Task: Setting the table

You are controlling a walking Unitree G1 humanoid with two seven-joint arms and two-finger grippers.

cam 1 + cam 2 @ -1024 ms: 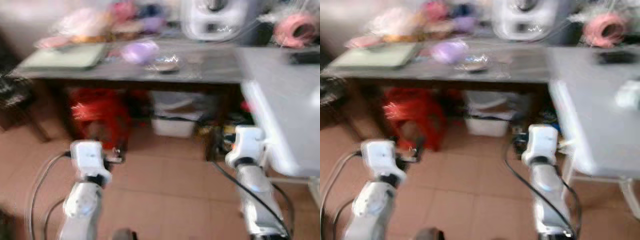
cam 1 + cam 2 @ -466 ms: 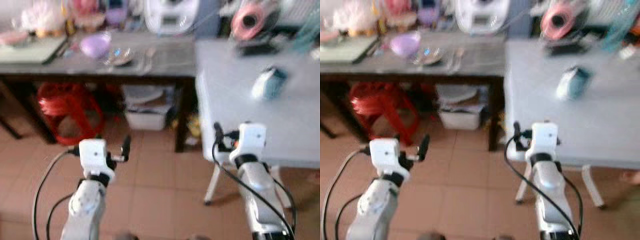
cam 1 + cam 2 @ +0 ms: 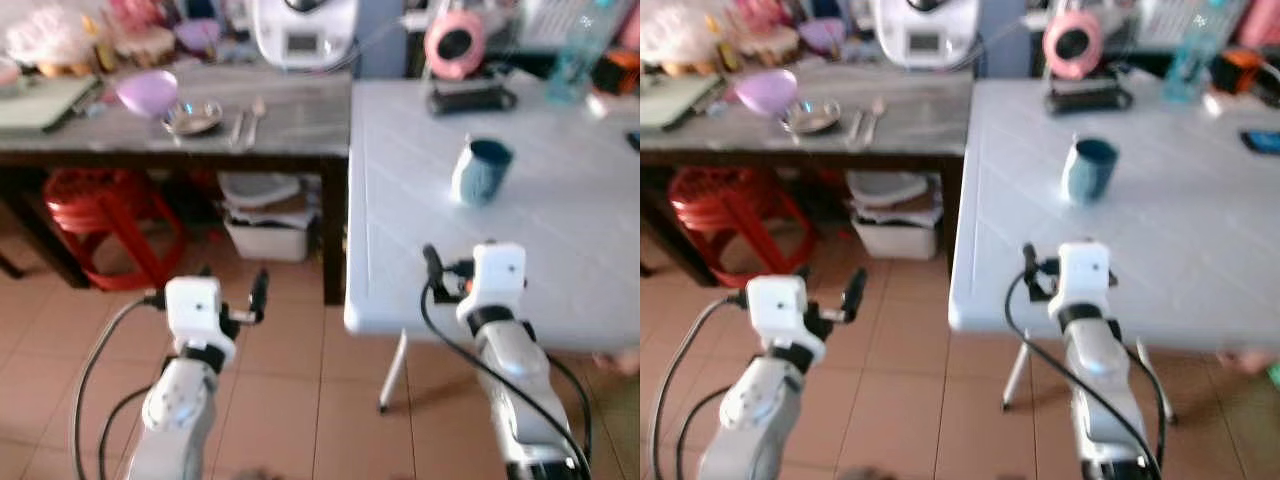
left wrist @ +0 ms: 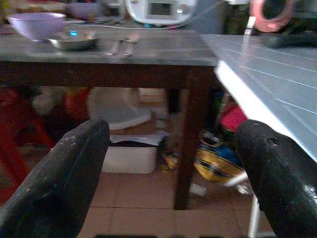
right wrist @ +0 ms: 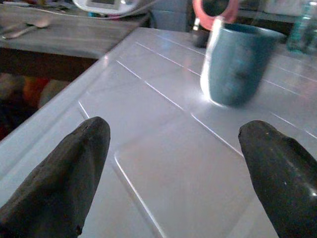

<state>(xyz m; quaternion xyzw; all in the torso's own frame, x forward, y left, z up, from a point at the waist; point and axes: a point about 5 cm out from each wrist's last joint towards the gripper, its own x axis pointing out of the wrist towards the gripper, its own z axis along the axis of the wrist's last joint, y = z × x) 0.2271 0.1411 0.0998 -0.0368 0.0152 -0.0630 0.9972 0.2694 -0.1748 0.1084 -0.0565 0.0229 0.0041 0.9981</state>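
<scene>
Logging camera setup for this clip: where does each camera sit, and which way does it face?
Left and right eye views: on the head, looking forward and down at the white table, blue cup and dark table; both arms show.
Left wrist view: along the left gripper, open, toward the dark table's purple bowl.
Right wrist view: along the right gripper, open, over the white table toward the cup.
All share the two tables.
</scene>
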